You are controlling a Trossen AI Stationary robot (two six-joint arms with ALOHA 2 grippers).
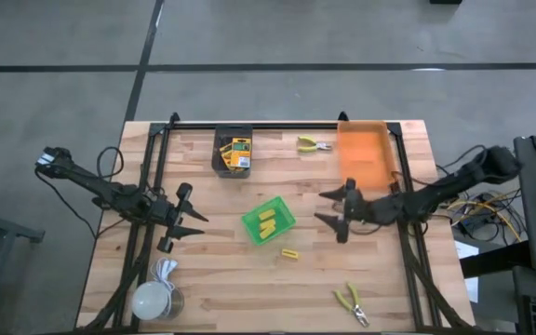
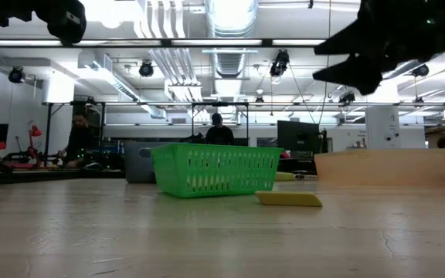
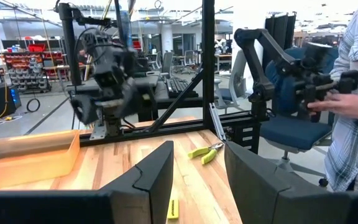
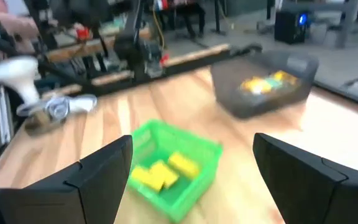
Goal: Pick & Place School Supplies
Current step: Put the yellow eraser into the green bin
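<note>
At the bottom of the overhead frame, a pair of yellow-handled pliers (image 1: 351,301) lies on the wooden table (image 1: 231,288) right of centre, with a white round object (image 1: 154,299) at the lower left corner. Just above, a small yellow block (image 1: 289,252) lies alone on the wood, a little below and to the right of the green basket (image 1: 269,221) at the middle of the frame, which holds several more yellow blocks (image 1: 267,223). On the middle left, the left gripper (image 1: 194,223) hovers over bare table, its jaws parted and empty, pointing toward the basket. On the middle right, the right gripper (image 1: 331,207) hangs above the table with its fingers spread wide, holding nothing. Toward the top, a grey bin (image 1: 233,150) holds yellow-and-green crayon boxes (image 1: 238,153), a second pair of pliers (image 1: 312,144) lies just right of it, and an orange bin (image 1: 368,154) stands at the upper right.
</note>
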